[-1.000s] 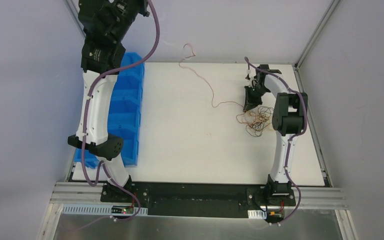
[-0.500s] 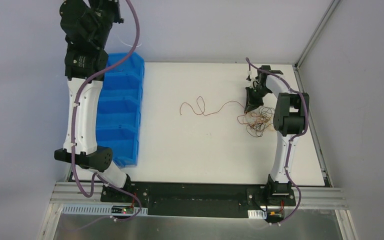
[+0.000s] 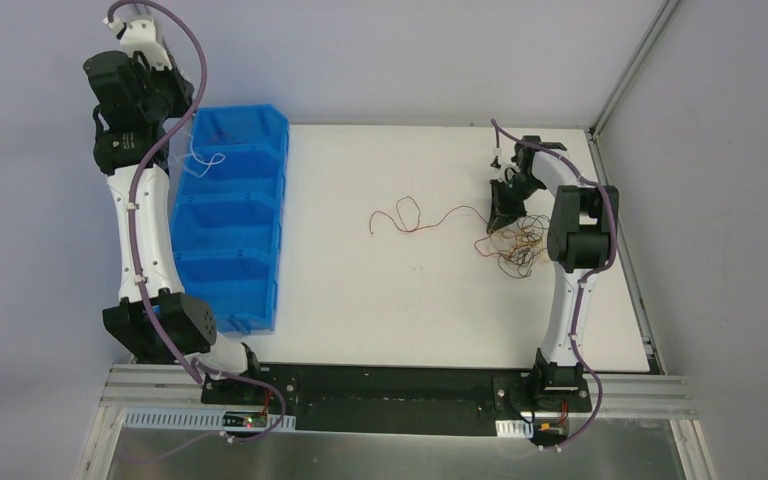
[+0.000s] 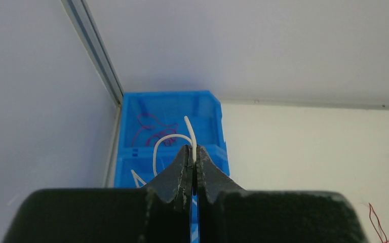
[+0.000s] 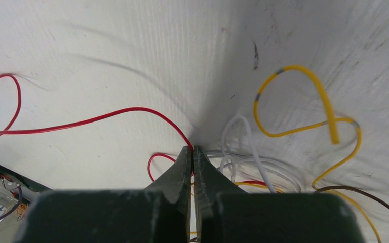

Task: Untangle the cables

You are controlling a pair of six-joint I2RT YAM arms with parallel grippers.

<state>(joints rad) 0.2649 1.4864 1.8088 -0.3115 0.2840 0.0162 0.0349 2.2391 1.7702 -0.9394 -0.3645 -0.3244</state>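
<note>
- One strand out, the knot to go: my left tool [image 4: 192,152] is clamped tight on a white wire [image 4: 168,139], held up over the far end of the blue bin [image 4: 210,104]. I cannot tell which compartment lies under it.
- A reddish wire [image 4: 147,124] already lies in the bin's far compartment, so I judge the sorting partly done.
- Most of the cables [image 3: 518,243] sit bunched at the right of the desk [image 3: 380,300], beside my right arm.
- My right tool [image 5: 193,152] is fully closed at the bunch's edge. A red wire [image 5: 96,119] runs into its tips, apparently pinched there, and trails left across the desk.
- Only the overhead view shows both arms and how far bin and bunch stand apart.
- Only the right wrist view separates the knot's strands: white loops, a yellow wire [image 5: 304,71], a dark one.
</note>
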